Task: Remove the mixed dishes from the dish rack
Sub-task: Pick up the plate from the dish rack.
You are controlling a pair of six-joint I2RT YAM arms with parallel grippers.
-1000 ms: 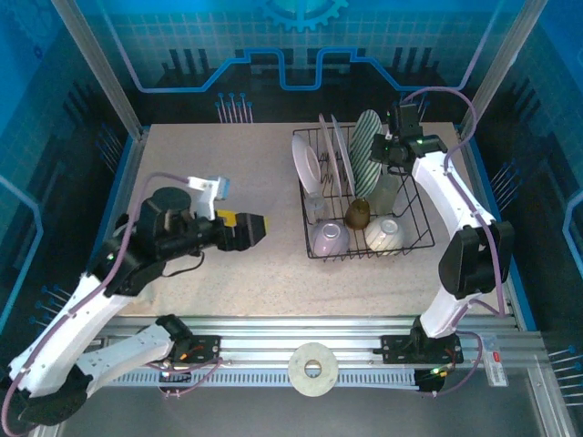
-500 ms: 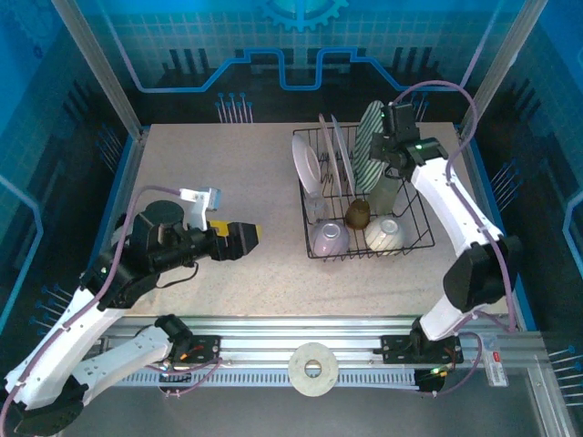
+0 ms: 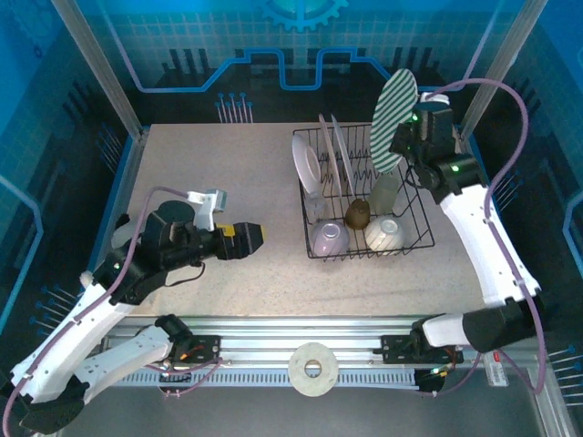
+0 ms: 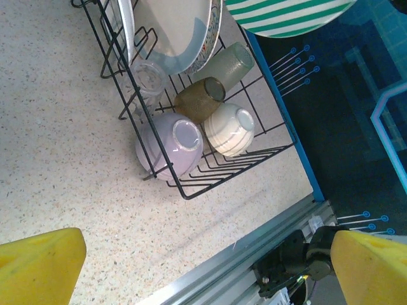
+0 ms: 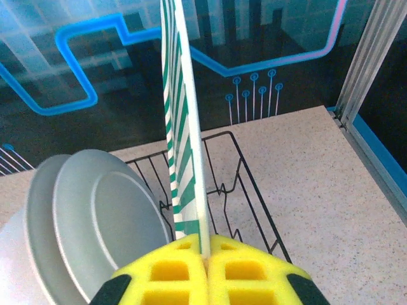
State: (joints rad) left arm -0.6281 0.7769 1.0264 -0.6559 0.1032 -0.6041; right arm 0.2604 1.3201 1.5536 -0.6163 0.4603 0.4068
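Green-striped plate (image 3: 393, 120) now up out of rack (image 3: 373, 252), above its far right corner, edge pinched in right gripper (image 3: 412, 146). Left gripper (image 3: 255, 237) wide, empty, over table (image 3: 228, 164) left. Bowls (image 3: 329, 238), other plates (image 3: 339, 164) remain racked.

Green-striped plate (image 3: 393, 119) raised out of the dish rack (image 3: 369, 253), right hand (image 3: 410, 141) pinching its rim lifted higher, right arm stretched upward
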